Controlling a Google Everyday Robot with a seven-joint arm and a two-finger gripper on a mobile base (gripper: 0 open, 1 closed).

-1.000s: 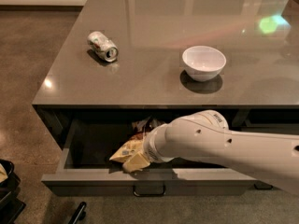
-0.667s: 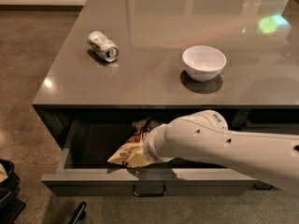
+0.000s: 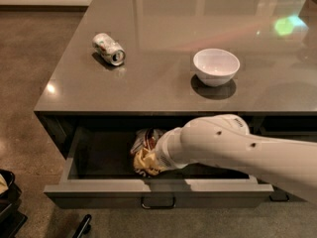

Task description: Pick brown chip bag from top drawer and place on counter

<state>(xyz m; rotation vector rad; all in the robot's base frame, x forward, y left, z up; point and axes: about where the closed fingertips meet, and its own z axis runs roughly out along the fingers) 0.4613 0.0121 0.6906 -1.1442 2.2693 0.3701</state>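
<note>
The top drawer (image 3: pixel 99 186) is pulled open below the counter (image 3: pixel 163 83). The brown chip bag (image 3: pixel 144 157) stands crumpled in the middle of the drawer, its brown top and pale yellow lower part showing. My white arm (image 3: pixel 218 145) reaches into the drawer from the right. Its wrist end sits right against the bag. The gripper is at the bag, hidden behind the wrist and the bag.
A silver drink can (image 3: pixel 109 48) lies on its side at the counter's left. A white bowl (image 3: pixel 216 66) stands right of centre on the counter. The drawer's dark pull handle (image 3: pixel 157 203) faces front. A dark object (image 3: pixel 7 197) sits on the floor at lower left.
The bag has gone from lying spread out to the left to bunched up and more upright against the wrist. The arm has shifted only slightly.
</note>
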